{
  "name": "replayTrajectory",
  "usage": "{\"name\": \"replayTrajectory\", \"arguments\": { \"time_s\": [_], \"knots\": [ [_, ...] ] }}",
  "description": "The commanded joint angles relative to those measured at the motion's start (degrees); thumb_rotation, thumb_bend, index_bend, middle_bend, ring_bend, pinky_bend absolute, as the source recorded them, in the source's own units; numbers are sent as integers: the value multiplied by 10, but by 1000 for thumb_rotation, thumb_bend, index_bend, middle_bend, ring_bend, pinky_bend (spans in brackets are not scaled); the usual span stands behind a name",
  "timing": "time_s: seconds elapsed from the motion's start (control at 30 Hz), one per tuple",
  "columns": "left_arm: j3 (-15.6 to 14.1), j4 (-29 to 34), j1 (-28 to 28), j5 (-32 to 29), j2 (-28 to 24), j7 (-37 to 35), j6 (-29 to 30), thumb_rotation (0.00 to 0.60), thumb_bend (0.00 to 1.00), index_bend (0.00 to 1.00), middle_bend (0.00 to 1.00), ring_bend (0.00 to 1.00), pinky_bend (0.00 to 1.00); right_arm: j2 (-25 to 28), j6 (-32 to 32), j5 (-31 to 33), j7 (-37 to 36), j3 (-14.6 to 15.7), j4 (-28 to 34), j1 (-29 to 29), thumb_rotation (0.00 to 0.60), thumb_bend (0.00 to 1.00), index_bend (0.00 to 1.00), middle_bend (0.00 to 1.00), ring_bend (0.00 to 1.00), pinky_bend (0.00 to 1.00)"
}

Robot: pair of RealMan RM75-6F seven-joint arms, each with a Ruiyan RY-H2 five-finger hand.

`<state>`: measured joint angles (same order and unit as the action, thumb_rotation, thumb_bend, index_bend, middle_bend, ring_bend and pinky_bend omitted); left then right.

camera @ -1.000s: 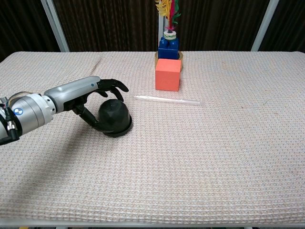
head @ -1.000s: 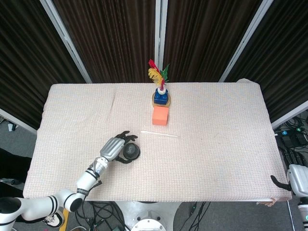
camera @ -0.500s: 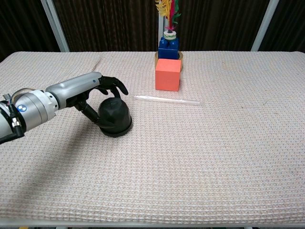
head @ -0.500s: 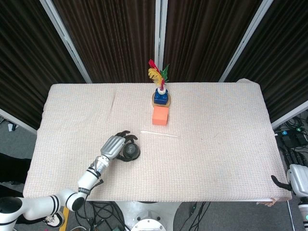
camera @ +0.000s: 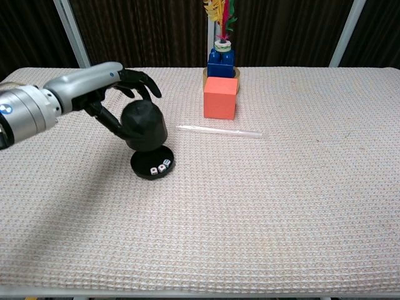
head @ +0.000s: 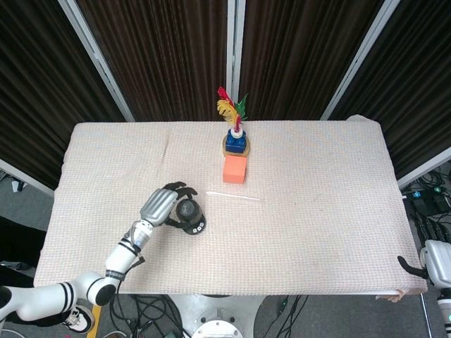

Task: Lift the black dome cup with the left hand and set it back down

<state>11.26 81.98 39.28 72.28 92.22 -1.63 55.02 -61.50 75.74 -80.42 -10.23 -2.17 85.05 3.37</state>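
Observation:
My left hand grips the black dome cup from its left side, fingers curled over the top. The cup hangs tilted a little above a black round base. Small white dice lie uncovered on that base. Only the edge of my right hand shows, at the table's near right corner in the head view, and its fingers are too cut off to read.
An orange block stands behind a thin clear stick. Further back is a blue block with coloured feathers. A woven cloth covers the table.
The left hand closed around the dome cup and raised it off the table. This uncovered the black base and the white dice beneath. The right hand has not moved.

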Motion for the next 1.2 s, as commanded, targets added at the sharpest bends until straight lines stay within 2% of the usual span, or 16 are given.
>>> {"name": "replayTrajectory", "arguments": {
  "time_s": [0.03, 0.1, 0.27, 0.4, 0.47, 0.73, 0.97, 1.2],
  "knots": [
    [11, 0, -4, -16, -14, 20, 12, 600, 206, 310, 463, 184, 205, 0, 1, -1, 0, 0, 0, 0, 600, 163, 0, 0, 0, 0],
    [11, -14, -5, -25, -15, 35, 16, 600, 209, 315, 442, 184, 205, 0, 2, -2, 1, 0, 1, 0, 600, 163, 0, 0, 0, 0],
    [7, -27, -7, -54, -21, 37, -9, 600, 203, 293, 297, 119, 200, 2, 3, -3, 4, 0, 6, 0, 600, 163, 0, 0, 0, 0],
    [2, -47, -9, -54, -17, 24, -14, 600, 180, 196, 111, 45, 175, 5, 6, -5, 7, 0, 12, 0, 600, 164, 0, 0, 0, 0],
    [3, -53, -11, -52, -15, 17, -10, 600, 177, 166, 74, 35, 168, 7, 8, -6, 9, 0, 16, -1, 600, 164, 0, 0, 0, 0],
    [7, -32, -27, -34, -40, 7, 28, 600, 178, 159, 75, 35, 167, 9, 13, -9, 16, 0, 25, -1, 600, 164, 0, 0, 0, 0],
    [5, -1, -75, -14, -70, 47, 133, 600, 148, 159, 94, 26, 149, 9, 14, -11, 12, 1, 22, -2, 600, 163, 0, 0, 0, 0],
    [-26, 13, -144, 30, -108, 65, 240, 600, 90, 159, 97, 0, 131, 12, 29, -21, 7, 2, 26, -7, 600, 164, 0, 0, 0, 0]
  ]
}}
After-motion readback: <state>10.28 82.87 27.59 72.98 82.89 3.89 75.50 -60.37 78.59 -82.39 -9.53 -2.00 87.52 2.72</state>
